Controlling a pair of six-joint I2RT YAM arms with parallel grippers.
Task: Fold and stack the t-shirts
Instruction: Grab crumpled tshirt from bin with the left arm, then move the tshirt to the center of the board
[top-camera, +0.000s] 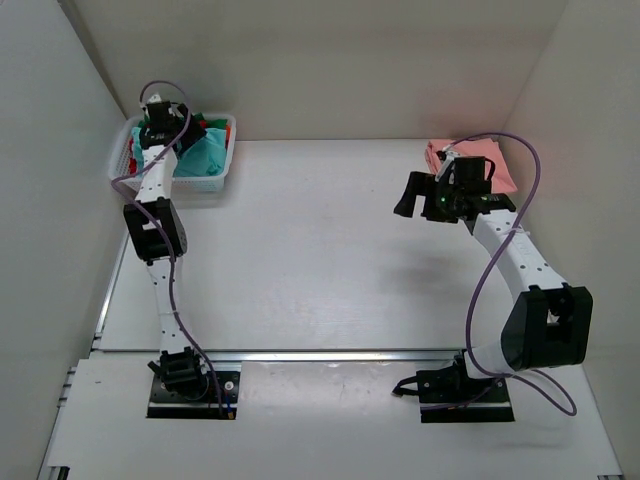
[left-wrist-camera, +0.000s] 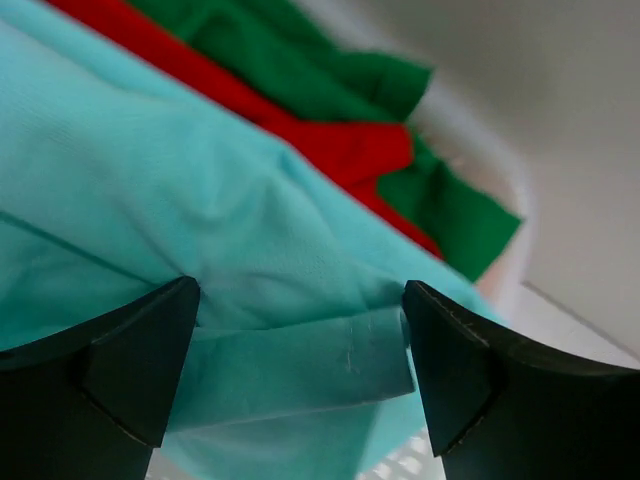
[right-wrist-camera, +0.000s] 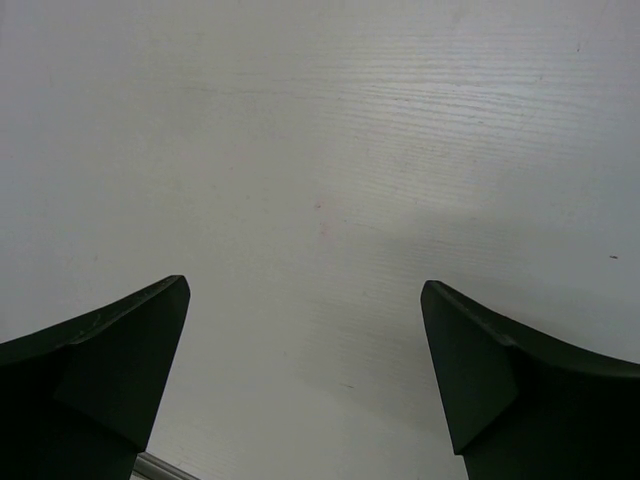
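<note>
A white mesh basket (top-camera: 205, 184) at the far left corner holds a teal t-shirt (top-camera: 200, 158), with a red one (top-camera: 204, 124) and a green one under the arm. My left gripper (top-camera: 160, 128) is down in the basket. In the left wrist view it (left-wrist-camera: 300, 355) is open, with a folded hem of the teal t-shirt (left-wrist-camera: 300, 370) between the jaws; the red t-shirt (left-wrist-camera: 340, 150) and the green t-shirt (left-wrist-camera: 300, 60) lie behind. A folded salmon pink t-shirt (top-camera: 482, 157) lies at the far right. My right gripper (top-camera: 411, 196) is open and empty over bare table (right-wrist-camera: 320, 150). No orange t-shirt shows.
White walls close the table in at the back and on both sides. The basket rim (left-wrist-camera: 505, 245) shows blurred at the right of the left wrist view. A metal rail (top-camera: 330, 353) runs across in front of the arm bases.
</note>
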